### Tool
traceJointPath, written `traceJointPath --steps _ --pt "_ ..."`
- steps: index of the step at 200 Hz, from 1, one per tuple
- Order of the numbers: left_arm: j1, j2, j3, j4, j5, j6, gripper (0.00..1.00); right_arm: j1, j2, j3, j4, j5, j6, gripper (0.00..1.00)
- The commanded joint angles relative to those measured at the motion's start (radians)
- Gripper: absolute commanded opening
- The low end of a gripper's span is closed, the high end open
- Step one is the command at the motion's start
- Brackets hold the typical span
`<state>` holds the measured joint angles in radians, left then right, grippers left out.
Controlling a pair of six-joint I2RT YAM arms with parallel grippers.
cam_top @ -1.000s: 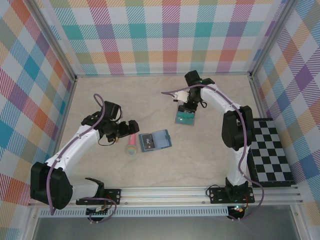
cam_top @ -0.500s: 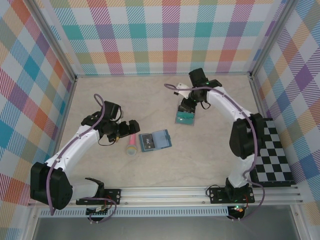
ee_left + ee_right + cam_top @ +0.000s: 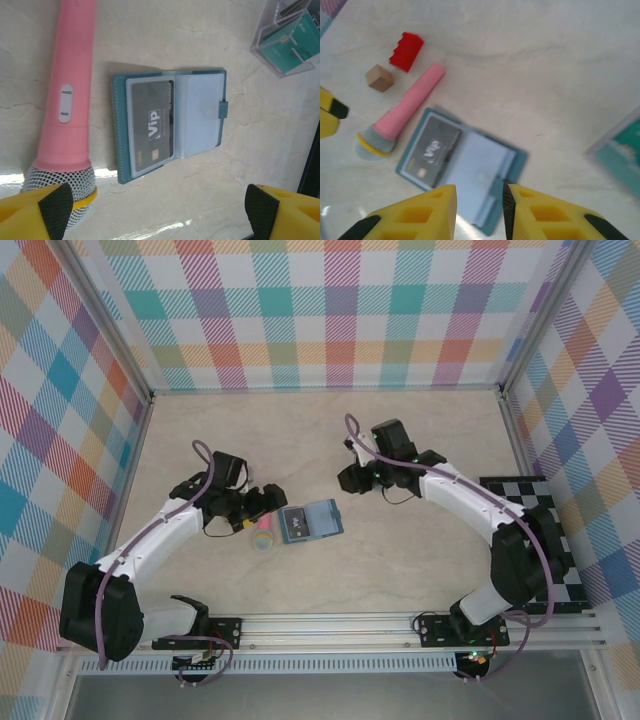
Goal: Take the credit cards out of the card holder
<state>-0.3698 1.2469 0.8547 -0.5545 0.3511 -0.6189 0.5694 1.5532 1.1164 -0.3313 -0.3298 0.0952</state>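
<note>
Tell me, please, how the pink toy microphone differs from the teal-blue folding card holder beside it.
The pink toy microphone is long and round, with a grey mesh head; the teal-blue folding card holder is flat and squarish. The holder lies open, a grey Vip card in one pocket; the microphone holds nothing. Both lie on the marbled table, apart.

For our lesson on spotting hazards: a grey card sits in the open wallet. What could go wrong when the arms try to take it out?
The grey card lies flat in a pocket of the wallet, and nothing pins the wallet, so a pull may drag both along.
The pink microphone lies close beside the wallet's card side; the left arm's wide-open jaws might knock it.
Both arms are near the wallet and could collide.
</note>
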Motion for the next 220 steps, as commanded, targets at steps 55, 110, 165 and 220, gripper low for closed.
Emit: traceJointPath --steps 55,110,165,220 --pt "-0.104 0.149 0.011 0.113 -0.087 -0.126 0.73 0.161 0.252 0.068 0.065 -0.099 0.409 0.30" --pt "-0.136 0.247 0.001 0.156 -0.123 -0.179 0.40 0.177 0.339 0.066 0.111 -0.084 0.541 0.25" --pt "-0.137 0.299 -0.010 0.174 -0.132 -0.180 0.20 0.182 0.381 0.094 0.110 -0.096 0.546 0.23" --pt "-0.138 0.327 -0.029 0.179 -0.140 -0.194 0.14 0.184 0.417 0.143 0.076 -0.067 0.550 0.21"
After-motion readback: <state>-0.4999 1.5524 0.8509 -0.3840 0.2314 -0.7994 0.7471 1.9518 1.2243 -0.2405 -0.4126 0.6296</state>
